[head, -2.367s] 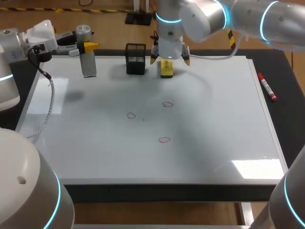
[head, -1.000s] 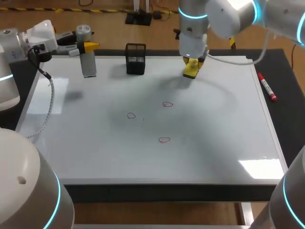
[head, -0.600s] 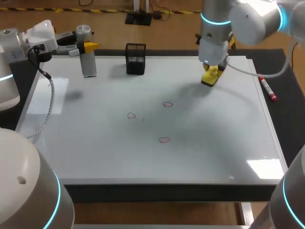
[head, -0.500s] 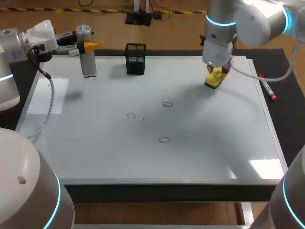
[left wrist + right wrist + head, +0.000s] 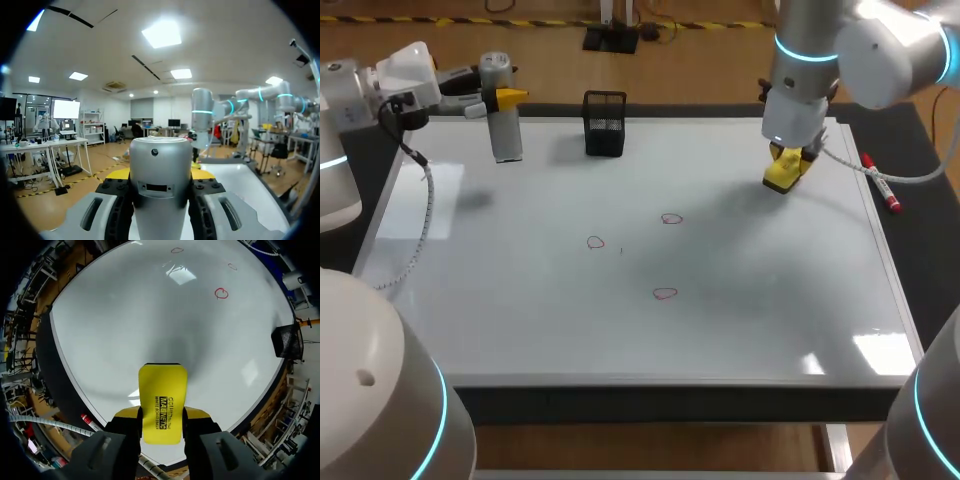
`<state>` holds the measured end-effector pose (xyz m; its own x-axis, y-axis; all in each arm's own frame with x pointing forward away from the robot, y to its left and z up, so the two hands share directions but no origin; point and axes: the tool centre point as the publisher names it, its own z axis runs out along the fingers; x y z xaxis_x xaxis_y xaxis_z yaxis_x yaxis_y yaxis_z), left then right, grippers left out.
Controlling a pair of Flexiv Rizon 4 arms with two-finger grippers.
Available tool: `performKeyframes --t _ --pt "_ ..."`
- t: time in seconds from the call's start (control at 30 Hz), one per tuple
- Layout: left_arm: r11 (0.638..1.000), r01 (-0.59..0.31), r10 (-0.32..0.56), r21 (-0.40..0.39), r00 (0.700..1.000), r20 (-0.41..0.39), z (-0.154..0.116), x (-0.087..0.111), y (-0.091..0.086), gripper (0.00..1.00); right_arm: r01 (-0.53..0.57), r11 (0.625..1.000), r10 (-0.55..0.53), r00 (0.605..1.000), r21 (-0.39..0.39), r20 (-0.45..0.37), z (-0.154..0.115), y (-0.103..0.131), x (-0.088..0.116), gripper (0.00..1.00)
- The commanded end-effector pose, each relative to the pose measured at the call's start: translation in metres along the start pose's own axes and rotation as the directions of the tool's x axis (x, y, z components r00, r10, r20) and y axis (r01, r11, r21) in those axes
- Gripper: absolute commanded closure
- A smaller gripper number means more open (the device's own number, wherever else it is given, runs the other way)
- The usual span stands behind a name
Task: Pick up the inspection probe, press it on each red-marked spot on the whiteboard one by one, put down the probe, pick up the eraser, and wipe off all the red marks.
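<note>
Near the whiteboard's (image 5: 520, 290) far right corner, right hand (image 5: 161, 416) clamps the yellow eraser (image 5: 162, 387), long axis lying level across its fingers above the board; far left corner, left hand (image 5: 161, 175) grips the probe (image 5: 161, 165), upright.

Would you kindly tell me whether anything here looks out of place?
The left pincer grips the probe over the whiteboard's far corner while the right pincer holds the eraser; the probe should be down first. A red marker lies beside the board.

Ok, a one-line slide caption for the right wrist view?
Right gripper shut on a yellow rectangular eraser over the white whiteboard, three red marks ahead.
</note>
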<state>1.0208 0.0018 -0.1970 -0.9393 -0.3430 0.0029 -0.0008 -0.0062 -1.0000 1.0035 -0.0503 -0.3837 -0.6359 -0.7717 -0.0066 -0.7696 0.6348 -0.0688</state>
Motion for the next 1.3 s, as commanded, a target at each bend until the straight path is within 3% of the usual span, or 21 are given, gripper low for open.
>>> performKeyframes --t 0.03,0.33,0.8,1.07,1.3 --pt "1.0 -0.001 0.001 0.0 1.0 0.002 0.0 0.0 -0.001 1.0 0.001 1.0 -0.001 1.0 0.003 -0.001 -0.001 0.0 0.001 1.0" --pt "1.0 -0.001 0.001 0.0 1.0 0.002 0.0 0.0 -0.001 1.0 0.001 1.0 -0.001 1.0 0.003 -0.001 -0.001 0.0 0.001 1.0" --pt "0.999 -0.045 0.049 0.029 0.987 -0.151 0.051 0.09 -0.006 1.0 0.001 1.0 -0.001 1.0 0.003 -0.001 -0.001 0.0 0.001 1.0" --pt "0.997 -0.046 0.058 0.062 0.976 -0.208 0.059 0.138 -0.002 1.0 0.001 1.0 -0.001 1.0 0.003 -0.001 -0.001 0.0 0.001 1.0" --pt "0.995 -0.029 0.054 0.1 0.965 -0.258 0.06 0.168 0.009 1.0 0.001 1.0 -0.001 1.0 0.003 -0.001 -0.001 0.0 0.001 1.0"
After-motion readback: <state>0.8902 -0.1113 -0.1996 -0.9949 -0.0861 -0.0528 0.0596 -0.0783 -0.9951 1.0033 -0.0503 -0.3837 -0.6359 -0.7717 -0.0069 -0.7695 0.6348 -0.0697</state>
